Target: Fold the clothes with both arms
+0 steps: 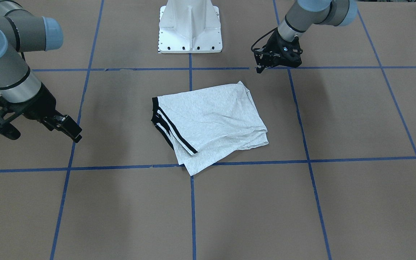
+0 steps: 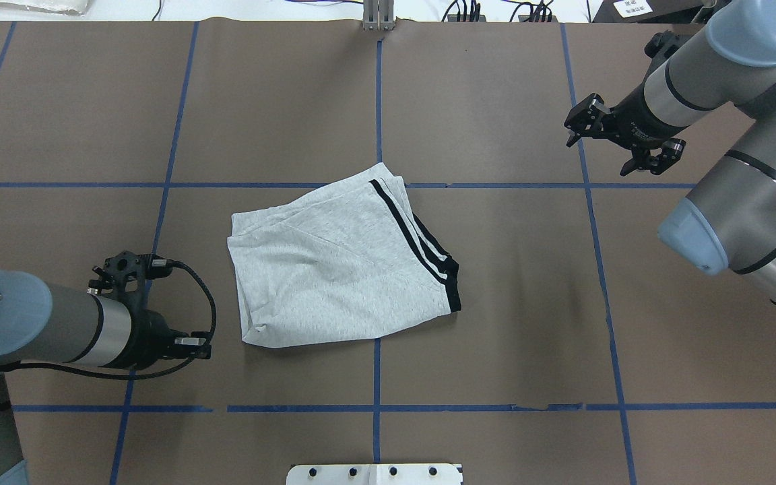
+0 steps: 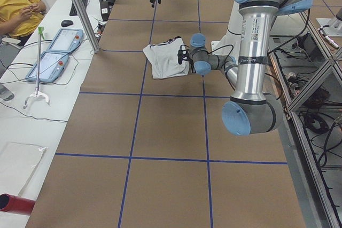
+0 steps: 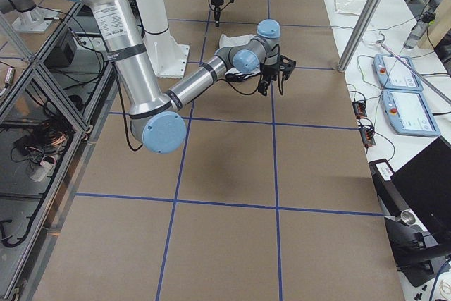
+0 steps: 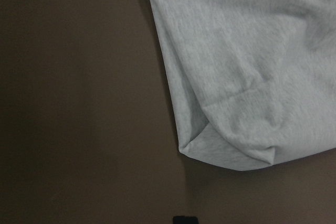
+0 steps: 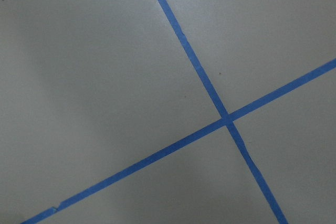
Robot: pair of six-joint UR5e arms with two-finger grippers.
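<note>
Well, from my console the T-shirt (image 2: 334, 269) lies as a compact folded packet near the middle of the bench (image 2: 516, 323), plain grey side up, with the black-and-white striped trim (image 2: 415, 246) running along the edge towards the robot's right. Neither arm touches it. The right tool (image 2: 597, 158) hangs well apart from the cloth with its fingers spread wide and empty; its wrist camera shows only bare bench and a crossing of blue tape (image 6: 226, 116), so I read it as parked clear of the fabric to avoid snagging. The left tool (image 2: 199, 348) sits low just beside the packet's near-left corner (image 5: 220, 156), pointing at it. Its fingers are together. The layers at that corner and along the far edge are slightly staggered, so I judge the fold nearly done, with at most a tidy-up left.
</note>
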